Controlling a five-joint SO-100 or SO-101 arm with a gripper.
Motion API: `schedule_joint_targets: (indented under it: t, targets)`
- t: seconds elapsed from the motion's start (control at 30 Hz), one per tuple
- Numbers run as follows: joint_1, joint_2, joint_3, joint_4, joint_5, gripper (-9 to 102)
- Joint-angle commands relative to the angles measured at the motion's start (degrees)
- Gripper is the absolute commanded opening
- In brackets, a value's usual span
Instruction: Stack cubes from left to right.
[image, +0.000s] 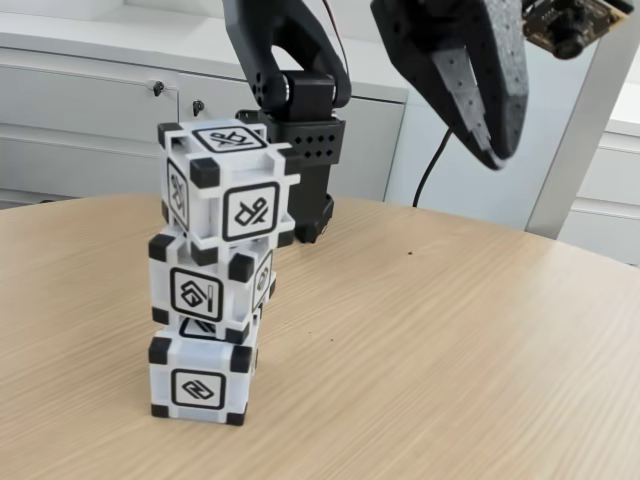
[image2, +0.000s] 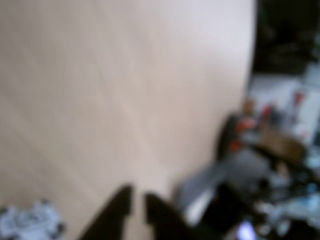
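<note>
Three white cubes with black corners stand in one slightly crooked stack on the left of the wooden table in the fixed view: bottom cube (image: 200, 380), middle cube (image: 208, 285), and top cube (image: 228, 185), which is turned a little and overhangs. My gripper (image: 490, 155) hangs high in the air to the right of the stack, well apart from it, fingers together and holding nothing. The blurred wrist view shows the dark fingers (image2: 120, 210) at the bottom edge with a thin gap, and a white and black cube (image2: 30, 220) at the lower left.
The arm's black base (image: 305, 160) stands just behind the stack. The wooden table (image: 450, 350) stretches bare to the right and front. White cabinets (image: 80, 110) line the back. Past the table's edge, the wrist view shows blurred clutter (image2: 275, 150).
</note>
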Motion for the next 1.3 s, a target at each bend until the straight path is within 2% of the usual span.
schedule_joint_targets:
  t: [0.0, 0.37, 0.47, 0.63, 0.77, 0.9, 1.1, 1.27]
  targets:
    - [-0.09, 10.2, 2.81, -1.14, 0.62, 0]
    - [-0.18, 42.45, 24.35, -1.23, -3.87, 0]
    - [-0.18, 44.21, 29.71, -3.34, -4.57, 0]
    - [0.7, 43.86, 38.14, -13.45, -3.69, 0]
    - [0.79, 43.68, 42.19, -14.85, -4.13, 0]
    - [0.97, 43.68, 43.77, -13.8, -4.75, 0]
    - [0.97, 43.68, 43.42, -4.57, -4.13, 0]
    - [0.97, 43.68, 43.33, -0.7, -4.31, 0]
